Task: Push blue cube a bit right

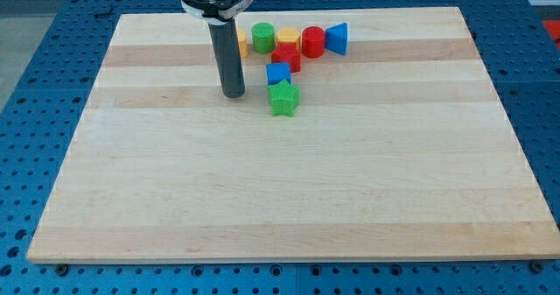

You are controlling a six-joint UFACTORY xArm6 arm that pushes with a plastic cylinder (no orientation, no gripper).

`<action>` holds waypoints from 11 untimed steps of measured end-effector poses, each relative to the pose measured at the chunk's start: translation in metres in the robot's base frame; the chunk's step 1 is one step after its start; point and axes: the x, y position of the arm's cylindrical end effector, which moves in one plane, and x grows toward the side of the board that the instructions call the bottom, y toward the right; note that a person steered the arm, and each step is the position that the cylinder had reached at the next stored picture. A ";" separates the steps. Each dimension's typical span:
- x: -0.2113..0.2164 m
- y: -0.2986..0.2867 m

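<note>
The blue cube (277, 73) sits on the wooden board (289, 190) near the view's top, just above a green star (283, 99) and just below a red block (286, 57). My tip (233, 94) rests on the board to the left of the blue cube, with a small gap between them. The rod rises straight up from it to the arm's mount at the view's top.
A row of blocks lies above the cube: a yellow block (241, 40) partly hidden behind the rod, a green cylinder (262, 38), a yellow block (288, 38), a red cylinder (313, 42) and a blue triangular block (338, 38).
</note>
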 end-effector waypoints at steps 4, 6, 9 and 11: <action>-0.015 0.007; -0.015 0.013; -0.015 0.031; -0.015 0.042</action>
